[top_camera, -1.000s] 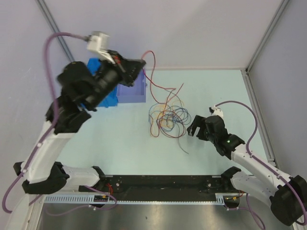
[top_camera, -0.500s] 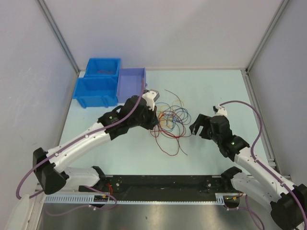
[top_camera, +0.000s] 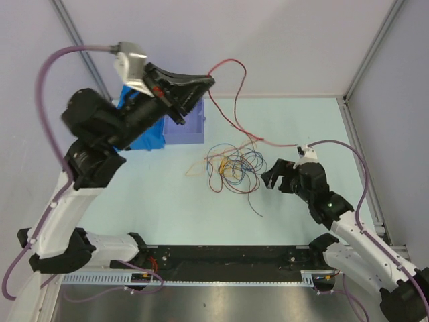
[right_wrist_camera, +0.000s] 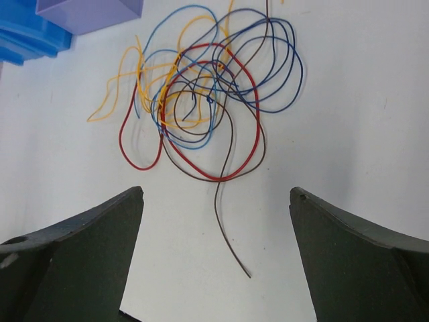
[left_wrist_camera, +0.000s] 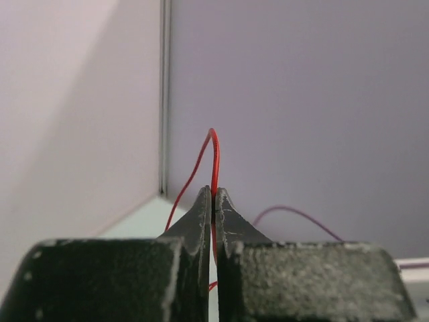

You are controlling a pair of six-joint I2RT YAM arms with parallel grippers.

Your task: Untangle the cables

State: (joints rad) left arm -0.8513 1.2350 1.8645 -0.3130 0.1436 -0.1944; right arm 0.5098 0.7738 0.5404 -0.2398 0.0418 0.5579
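The cables (top_camera: 231, 168) lie as a loose tangle of red, orange, blue and dark loops on the pale table, also seen in the right wrist view (right_wrist_camera: 208, 100). My left gripper (top_camera: 209, 82) is raised high at the back left, shut on one red cable (top_camera: 236, 114). That cable trails down and right, with its far end in the air close to the right arm. In the left wrist view the gripper (left_wrist_camera: 214, 196) pinches the red cable (left_wrist_camera: 214, 154) between its tips. My right gripper (top_camera: 271, 178) stands open just right of the tangle, nothing between its fingers (right_wrist_camera: 216, 193).
A purple bin (top_camera: 184, 127) and a blue bin (top_camera: 149, 139) stand at the back left, partly hidden by the left arm. A dark cable tail (right_wrist_camera: 231, 248) runs out of the tangle toward the right gripper. Grey walls close in the table.
Half a second ago the left gripper was low at the tangle's left edge. It now stands high at the back left with a red cable drawn out. The right arm has barely moved.
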